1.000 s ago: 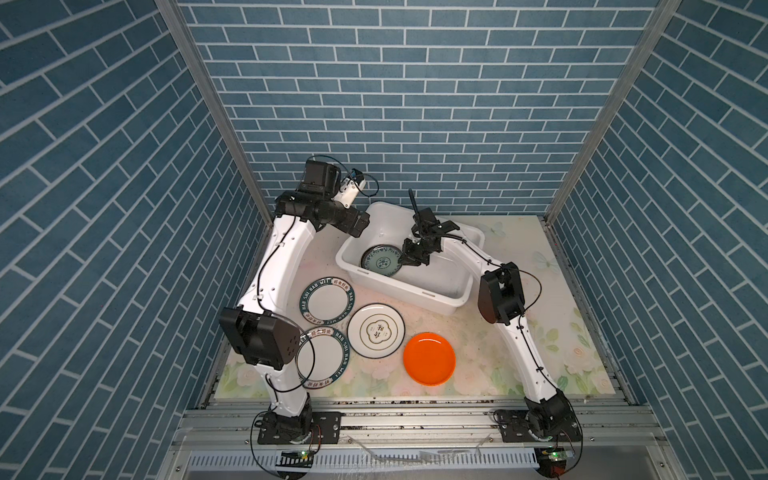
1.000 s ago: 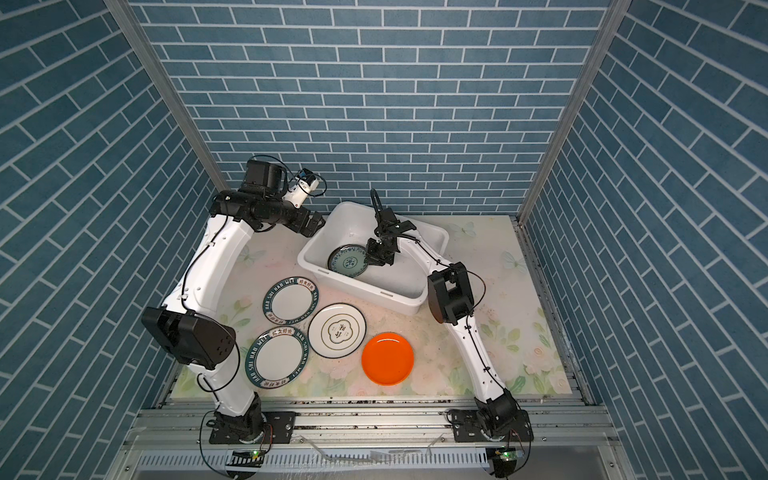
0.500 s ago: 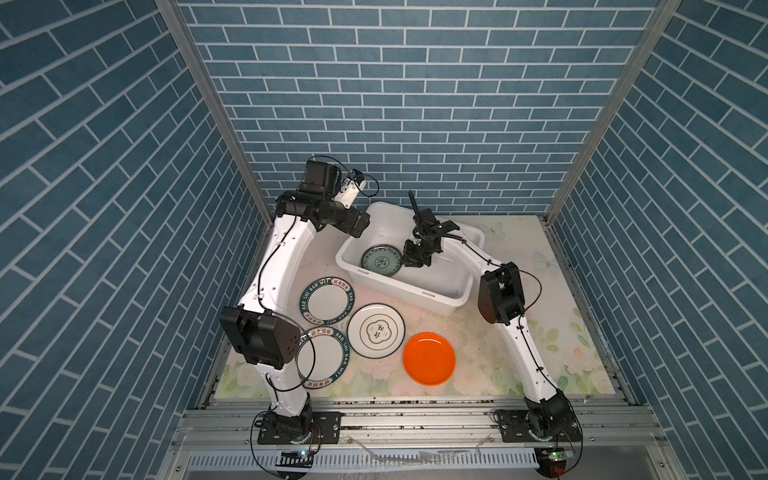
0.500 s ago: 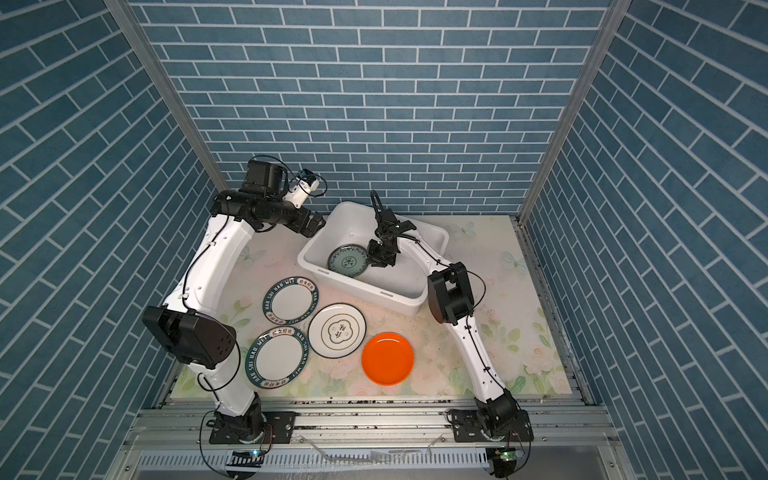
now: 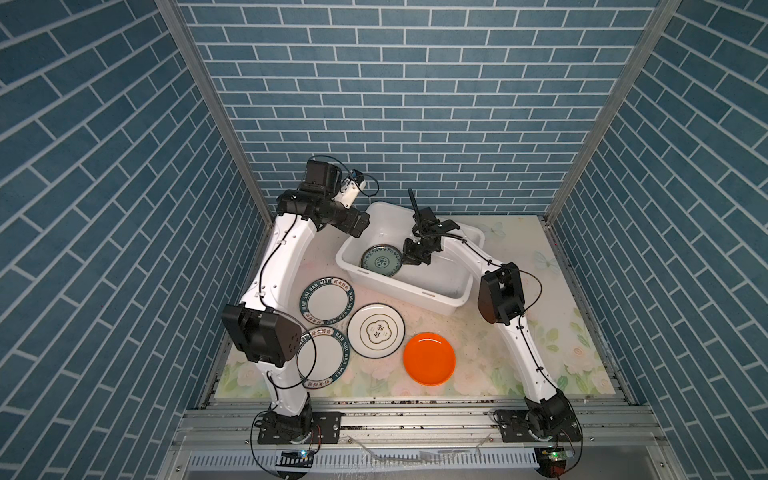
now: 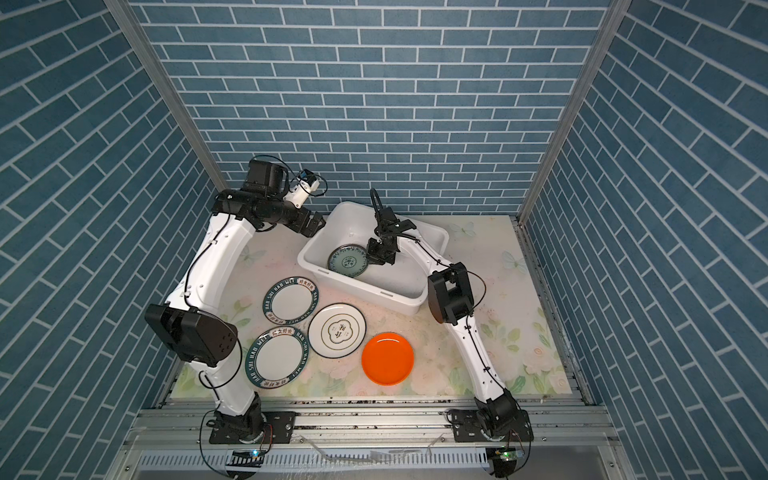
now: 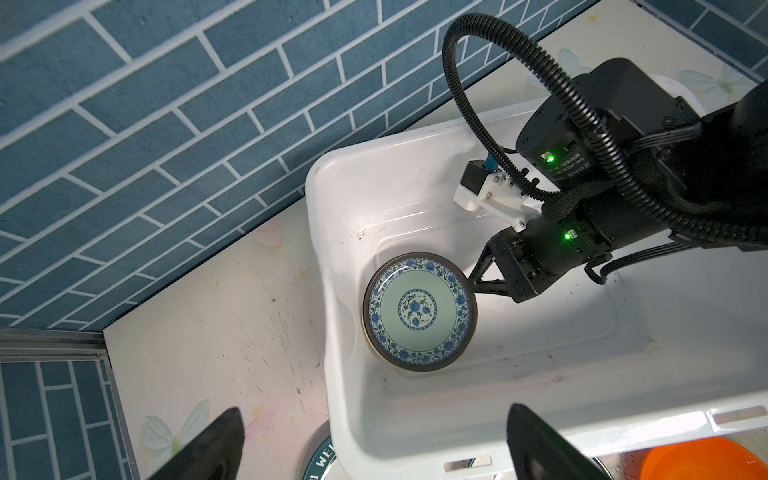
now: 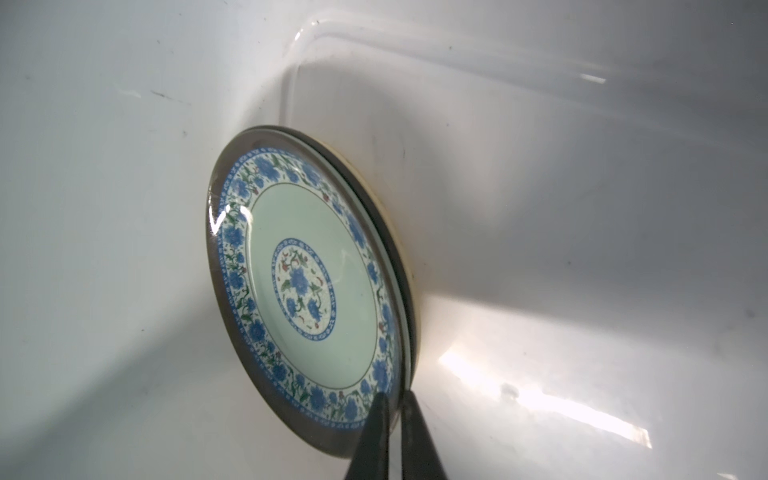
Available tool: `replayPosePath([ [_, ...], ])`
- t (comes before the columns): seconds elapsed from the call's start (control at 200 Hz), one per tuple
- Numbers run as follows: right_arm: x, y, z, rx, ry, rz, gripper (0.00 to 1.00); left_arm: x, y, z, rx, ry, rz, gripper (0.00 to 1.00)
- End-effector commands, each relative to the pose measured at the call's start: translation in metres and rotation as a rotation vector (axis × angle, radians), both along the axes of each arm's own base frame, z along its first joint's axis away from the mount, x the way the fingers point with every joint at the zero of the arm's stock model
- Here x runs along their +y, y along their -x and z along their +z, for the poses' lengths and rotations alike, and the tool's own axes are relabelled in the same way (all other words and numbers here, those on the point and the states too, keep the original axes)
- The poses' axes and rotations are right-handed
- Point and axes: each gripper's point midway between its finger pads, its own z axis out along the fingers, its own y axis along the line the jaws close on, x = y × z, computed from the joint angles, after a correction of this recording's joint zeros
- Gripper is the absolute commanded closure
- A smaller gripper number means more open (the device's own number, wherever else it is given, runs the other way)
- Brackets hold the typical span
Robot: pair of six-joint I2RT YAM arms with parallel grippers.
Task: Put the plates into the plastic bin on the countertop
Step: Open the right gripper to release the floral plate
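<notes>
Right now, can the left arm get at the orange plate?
Probably yes. The orange plate lies flat on the countertop with nothing over it, the left gripper is open and empty, and the right gripper is in the plastic bin, pinching the blue-green plate.

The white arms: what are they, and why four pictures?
Two robot arms, putting plates away. Two pictures look down from overhead; two are taken from the arms' wrists. On the flowery cream countertop lie two white round plates with dark-green lettered rims, a white gold-motif plate and a plain orange plate. Inside the large white plastic bin, the right arm's fingers pinch the rim of a blue-green patterned plate. The left arm's fingers hang open, empty, by the bin.
</notes>
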Motion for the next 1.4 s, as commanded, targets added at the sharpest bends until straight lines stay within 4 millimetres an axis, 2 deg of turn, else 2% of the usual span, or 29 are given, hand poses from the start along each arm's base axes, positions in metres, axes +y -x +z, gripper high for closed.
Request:
replayPosePath([
  [0.0,0.003,-0.003,0.010,-0.017,-0.020,0.004,0.91,0.002,-0.001,-0.002,0.017,0.006,0.007,0.00],
  [0.6,0.004,-0.008,-0.003,0.035,-0.054,-0.016,0.91,0.006,-0.003,-0.007,0.030,0.006,0.016,0.00],
  [0.85,0.002,-0.015,0.010,-0.021,-0.046,-0.014,0.84,0.006,-0.005,-0.007,0.030,0.009,0.017,0.00],
  [1.105,-0.007,-0.026,0.036,-0.128,-0.010,-0.014,0.84,0.006,-0.007,-0.008,0.030,0.006,0.017,0.01],
  [1.255,-0.014,-0.024,0.027,-0.098,0.014,-0.027,0.84,0.005,-0.007,-0.007,0.036,0.007,0.016,0.01],
  [1.395,-0.010,-0.020,0.014,-0.055,-0.001,-0.023,0.85,0.006,-0.007,-0.007,0.037,0.004,0.017,0.00],
])
